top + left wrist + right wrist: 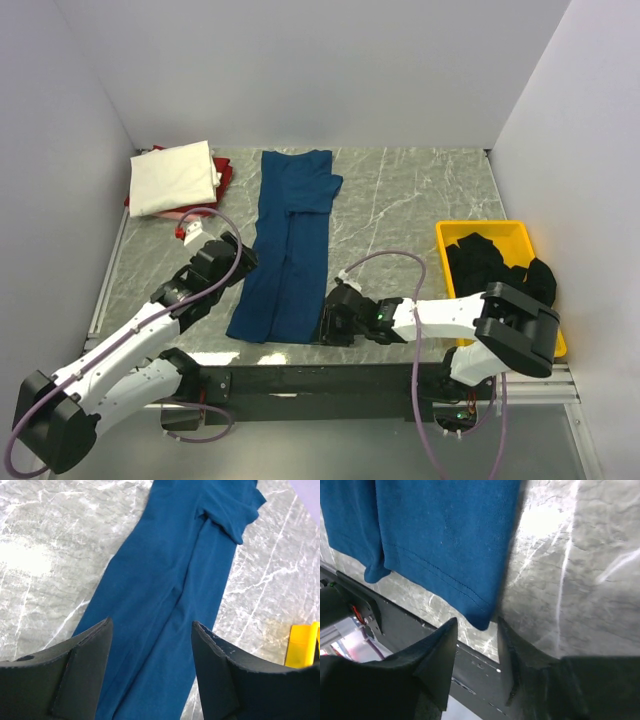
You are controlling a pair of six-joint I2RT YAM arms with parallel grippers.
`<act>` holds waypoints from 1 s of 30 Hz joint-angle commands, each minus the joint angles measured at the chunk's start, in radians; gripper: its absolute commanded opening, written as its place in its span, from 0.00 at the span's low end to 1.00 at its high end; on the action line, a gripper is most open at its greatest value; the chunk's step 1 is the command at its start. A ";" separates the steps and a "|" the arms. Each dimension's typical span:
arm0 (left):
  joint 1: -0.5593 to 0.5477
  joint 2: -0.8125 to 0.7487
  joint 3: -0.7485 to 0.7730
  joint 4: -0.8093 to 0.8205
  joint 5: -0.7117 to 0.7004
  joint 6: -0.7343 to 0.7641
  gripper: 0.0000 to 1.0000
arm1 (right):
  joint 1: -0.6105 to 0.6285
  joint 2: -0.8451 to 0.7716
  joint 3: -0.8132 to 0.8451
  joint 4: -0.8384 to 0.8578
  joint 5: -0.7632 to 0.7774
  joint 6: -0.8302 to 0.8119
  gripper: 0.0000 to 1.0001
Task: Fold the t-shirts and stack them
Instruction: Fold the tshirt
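Grey-veined marble forms the table point(420, 200), closed in by plain white walls, and near its middle lies the dark blue t-shirt point(290, 250), both sides already turned in so that it makes one long narrow strip. Its long axis runs from the near edge of the table toward the far wall. The sleeve and collar end points away from the arms, and the stitched hem points at them, leaning a little to the left. Laid this way, I judge it is ready for the crosswise fold, hem carried up toward the collar. The right gripper point(477, 625) sits at the shirt's near right hem corner, fingers parted, with that corner just at the gap and not yet pinched. The left gripper point(151, 627) hangs over the shirt's left edge about halfway along, jaws wide apart and holding nothing. Beyond the shirt's far left corner a folded cream t-shirt point(172, 176) rests on a red t-shirt point(225, 175), probably the stack to join. Well to the shirt's right, black t-shirts point(490, 262) are heaped in the yellow tray point(480, 230), unfolded.
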 commanded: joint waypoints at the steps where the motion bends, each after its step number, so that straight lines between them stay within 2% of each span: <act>1: -0.015 -0.033 0.006 -0.023 -0.017 -0.010 0.69 | 0.013 0.046 0.018 0.016 0.036 0.012 0.40; 2: -0.018 -0.038 0.010 -0.022 -0.013 -0.002 0.69 | 0.013 0.046 0.019 0.014 0.036 0.004 0.35; 3: -0.020 -0.041 0.014 -0.025 -0.004 0.007 0.69 | 0.013 0.043 0.016 -0.019 0.036 -0.002 0.25; 6: -0.033 -0.048 0.027 -0.028 0.036 0.033 0.68 | -0.008 -0.004 -0.019 -0.061 0.059 -0.030 0.11; 11: -0.053 -0.042 0.049 -0.058 0.110 0.058 0.67 | -0.068 -0.152 -0.105 -0.131 0.047 -0.100 0.05; 17: -0.083 -0.047 0.021 -0.092 0.190 0.039 0.66 | -0.085 -0.296 -0.192 -0.179 0.010 -0.132 0.04; 25: -0.205 -0.045 -0.080 -0.186 0.178 -0.143 0.57 | -0.088 -0.368 -0.202 -0.266 0.018 -0.163 0.04; 30: -0.279 -0.050 -0.077 -0.272 0.118 -0.235 0.55 | -0.080 -0.451 -0.171 -0.334 -0.008 -0.185 0.29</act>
